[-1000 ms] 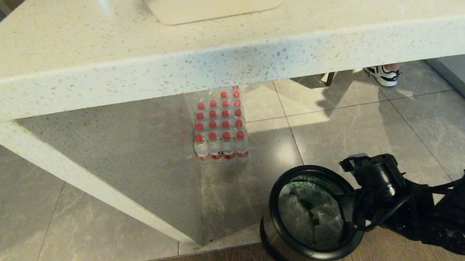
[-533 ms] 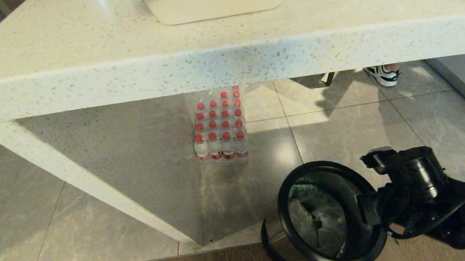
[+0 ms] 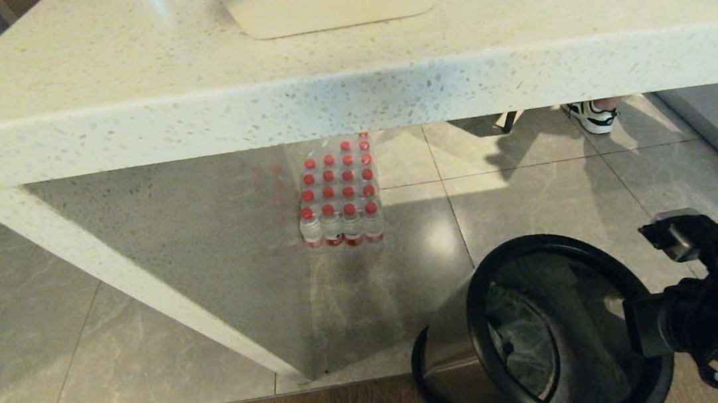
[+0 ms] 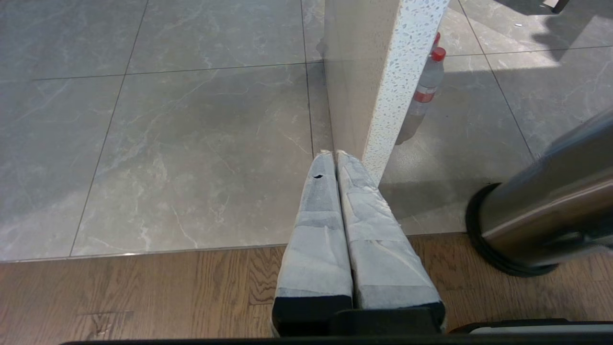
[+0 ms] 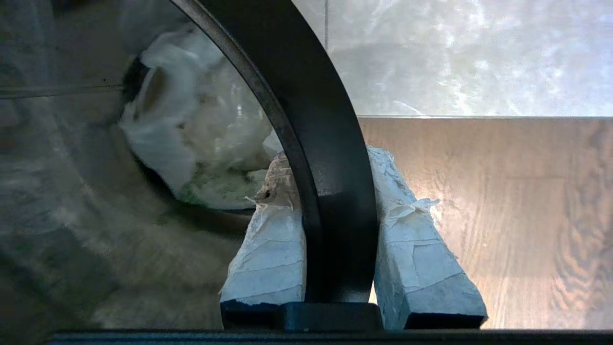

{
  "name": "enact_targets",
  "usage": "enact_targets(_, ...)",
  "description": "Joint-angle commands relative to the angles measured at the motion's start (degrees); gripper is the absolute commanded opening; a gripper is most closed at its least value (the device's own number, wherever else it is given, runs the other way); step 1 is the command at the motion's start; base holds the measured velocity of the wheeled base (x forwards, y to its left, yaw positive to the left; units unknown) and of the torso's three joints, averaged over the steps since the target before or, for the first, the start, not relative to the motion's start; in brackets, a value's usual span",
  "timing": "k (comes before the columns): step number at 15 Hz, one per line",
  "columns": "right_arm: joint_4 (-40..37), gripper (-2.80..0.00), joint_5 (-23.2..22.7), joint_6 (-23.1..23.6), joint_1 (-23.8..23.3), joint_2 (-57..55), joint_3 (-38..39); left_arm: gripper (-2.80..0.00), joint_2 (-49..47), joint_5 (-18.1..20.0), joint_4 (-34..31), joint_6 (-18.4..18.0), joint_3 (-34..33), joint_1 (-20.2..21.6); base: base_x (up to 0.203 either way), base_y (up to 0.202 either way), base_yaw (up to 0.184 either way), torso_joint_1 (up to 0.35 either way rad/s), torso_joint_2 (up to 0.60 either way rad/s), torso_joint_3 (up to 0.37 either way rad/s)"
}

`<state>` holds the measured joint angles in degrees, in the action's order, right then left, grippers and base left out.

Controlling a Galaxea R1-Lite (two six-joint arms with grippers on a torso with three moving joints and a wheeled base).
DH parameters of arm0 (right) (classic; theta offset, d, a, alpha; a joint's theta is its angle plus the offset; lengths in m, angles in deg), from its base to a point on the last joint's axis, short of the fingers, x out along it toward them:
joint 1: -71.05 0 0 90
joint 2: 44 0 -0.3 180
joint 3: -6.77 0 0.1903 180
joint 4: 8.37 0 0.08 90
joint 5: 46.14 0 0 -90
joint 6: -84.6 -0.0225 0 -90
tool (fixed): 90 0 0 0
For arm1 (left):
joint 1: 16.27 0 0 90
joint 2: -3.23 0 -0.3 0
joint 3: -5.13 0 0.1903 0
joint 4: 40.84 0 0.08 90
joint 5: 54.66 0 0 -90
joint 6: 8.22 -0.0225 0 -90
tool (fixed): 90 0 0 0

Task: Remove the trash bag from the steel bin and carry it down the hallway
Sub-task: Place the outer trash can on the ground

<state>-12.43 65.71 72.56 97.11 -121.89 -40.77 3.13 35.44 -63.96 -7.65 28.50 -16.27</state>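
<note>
A: Starting at the left of the head view, what's there?

B: The speckled desk [image 3: 318, 65] fills the top, its slanted leg running down the left half. Under it, near the middle, stands a pack of red-capped bottles [image 3: 338, 197] on the grey tiles. The left gripper [image 4: 337, 158] shows only in its own wrist view, parked low with its taped fingers pressed together on nothing.

A: And what has changed?

B: At lower right the steel bin [image 3: 457, 371] has been lifted. A second ago it was held lower; now it leans, mouth swung further right and towards the camera.

A: Who did that?

B: The right gripper [image 5: 335, 191], at the far right edge. It is clamped on the black rim [image 3: 477, 309], one finger inside, one outside.

A: Where is the trash bag?

B: The trash bag [image 5: 191, 129] is down in the bin, crumpled, just beyond the inner fingertip, apparently not pinched.

A: Meaning?

B: I'd judge the bag is easier to reach, but nothing is extracted yet.
</note>
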Motion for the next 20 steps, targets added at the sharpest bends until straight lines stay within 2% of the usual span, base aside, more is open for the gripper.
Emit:
enact_targets(1,-2.9,-2.8,0.1,0.0,-0.9,8.7,-0.4,-2.8,0.0,0.0,0.0,0.0,0.0,0.0,0.0,0.0,0.0,0.0,0.0,0.0)
enact_targets(4,-8.6,-2.8,0.0,-0.2,-3.2,14.7,-0.1,-2.8,0.0,0.0,0.0,0.0,0.0,0.0,0.0,0.0,0.0,0.0,0.0,0.0)
enact_targets(8,-9.5,-2.8,0.0,-0.2,-5.2,21.1,-0.5,-2.8,0.0,0.0,0.0,0.0,0.0,0.0,0.0,0.0,0.0,0.0,0.0,0.0)
enact_targets(12,-17.6,-2.8,0.3,-0.2,-7.5,28.6,-1.5,-2.8,0.0,0.0,0.0,0.0,0.0,0.0,0.0,0.0,0.0,0.0,0.0,0.0)
enact_targets(16,-21.3,-2.8,5.6,-0.4,-13.1,33.0,-1.6,-2.8,0.0,0.0,0.0,0.0,0.0,0.0,0.0,0.0,0.0,0.0,0.0,0.0)
enact_targets(20,-21.5,-2.8,9.4,-0.9,-19.1,33.8,-2.1,-2.8,0.0,0.0,0.0,0.0,0.0,0.0,0.0,0.0,0.0,0.0,0.0,0.0)
